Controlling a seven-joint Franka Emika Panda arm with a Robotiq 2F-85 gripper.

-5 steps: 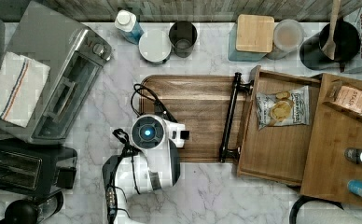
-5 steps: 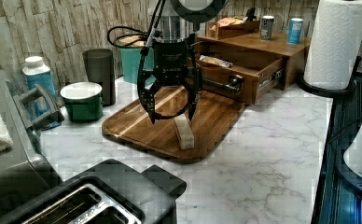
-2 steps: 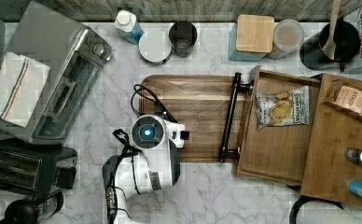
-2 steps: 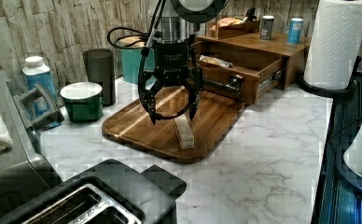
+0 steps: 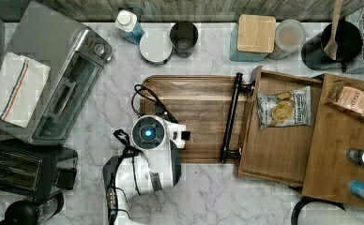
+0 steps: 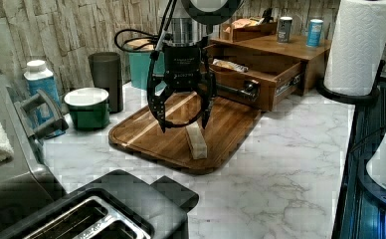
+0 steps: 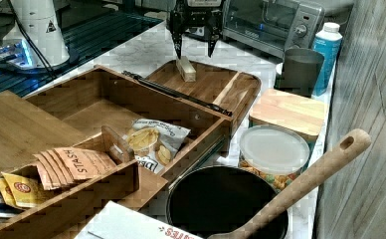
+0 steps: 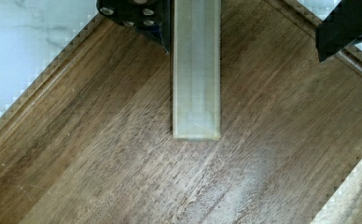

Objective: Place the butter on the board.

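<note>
Butter (image 6: pixel 196 141) is lying flat on the board (image 6: pixel 151 134), near the corner closest to the left view's camera, long side down, so it won't roll or tip. Imo the placing itself looks done.

Gripper (image 6: pixel 183 124) hangs right above the stick w/ its fingers (image 6: pixel 159 117) spread wide and holding nothing. In the left view there's clear air between the tips and the butter, and the right view has the gripper (image 7: pixel 194 52) above the butter (image 7: pixel 186 68) too. Wrist cam looks straight down the stick (image 8: pixel 196 70): one finger (image 8: pixel 142 18) sits just beside its edge, the other is well off to the side. So the spread is way wider than the stick, which makes sense for a clean let-go w/o dragging it.

Board sits on the marble table (image 6: pixel 280 164) w/ its far end up against the open wooden drawer (image 5: pixel 283 136), the one w/ the chip bag (image 5: pixel 283 108) in it. Butter's well inside the grooved rim, not hanging over.

Only risk I can see is a finger tip clipping the stick on a sideways move, so going straight up seems the safe call.
</note>
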